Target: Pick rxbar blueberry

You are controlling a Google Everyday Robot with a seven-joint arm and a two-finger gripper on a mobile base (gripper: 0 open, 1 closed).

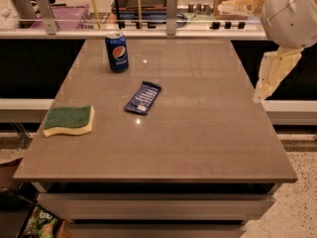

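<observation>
The arm's white rounded joint (290, 9) sits high past the right edge of the surface (198, 133). The cream tool (275, 76) hangs below the joint, tilted down-left, far right of the Pepsi can (117, 51). It is fully open. The rxbar blueberry (142, 97) lies flat, near the can, on its front right. A green sponge (68, 120) lies to the can's front left.

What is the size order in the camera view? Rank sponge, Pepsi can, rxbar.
1. sponge.
2-3. rxbar blueberry and Pepsi can look alike; the can stands farther back, so unsure.
The gripper hangs beyond the table's right edge.
</observation>
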